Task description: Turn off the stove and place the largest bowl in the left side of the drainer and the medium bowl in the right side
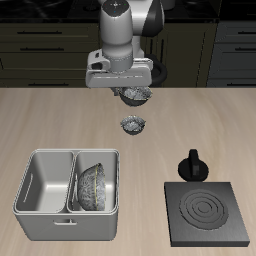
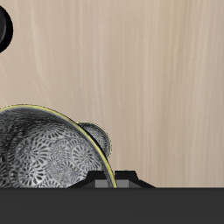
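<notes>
My gripper (image 1: pixel 133 93) is shut on the rim of the medium bowl (image 1: pixel 133 98) and holds it above the table's back middle. In the wrist view the gripper (image 2: pixel 106 182) grips this speckled bowl (image 2: pixel 44 153) at its rim. The largest bowl (image 1: pixel 94 186) leans tilted inside the drainer (image 1: pixel 45 215), in the compartment nearer the stove. The other compartment is empty. The stove (image 1: pixel 207 213) has a dark burner. Its black knob (image 1: pixel 191 166) stands just behind it.
The tiny bowl (image 1: pixel 131 125) sits on the table just below the held bowl, and shows in the wrist view (image 2: pixel 96 135) beside its rim. Dark cabinets stand behind the table.
</notes>
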Available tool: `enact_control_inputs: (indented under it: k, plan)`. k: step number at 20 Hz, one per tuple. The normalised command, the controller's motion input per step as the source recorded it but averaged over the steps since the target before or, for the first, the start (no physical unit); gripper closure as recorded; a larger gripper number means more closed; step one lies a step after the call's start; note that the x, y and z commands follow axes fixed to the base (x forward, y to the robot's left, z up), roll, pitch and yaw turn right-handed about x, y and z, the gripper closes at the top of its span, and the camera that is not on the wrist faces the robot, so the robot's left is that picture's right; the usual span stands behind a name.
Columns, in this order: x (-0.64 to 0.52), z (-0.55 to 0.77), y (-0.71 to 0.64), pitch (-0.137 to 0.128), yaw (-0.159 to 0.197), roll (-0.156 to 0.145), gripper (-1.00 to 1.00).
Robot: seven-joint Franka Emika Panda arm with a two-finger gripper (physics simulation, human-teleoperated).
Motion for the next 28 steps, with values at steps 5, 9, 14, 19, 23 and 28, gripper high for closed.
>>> enact_control_inputs:
  k: [5,9,14,19,23,28]
  plan:
    - [0.08,0.69,-0.66,-0.056,0.000,-0.129,1.00]
    - [0.19,0.53,-0.64,0.001,-0.049,-0.072,1.00]
    - [0.27,0.33,-0.46,-0.005,-0.022,-0.054,1.00]
    - [0.34,0.25,-0.26,0.014,0.019,-0.034,1.00]
    - [0.37,0.15,-0.24,0.010,-0.047,-0.006,1.00]
    - [0.49,0.17,-0.45,-0.001,-0.051,-0.074,1.00]
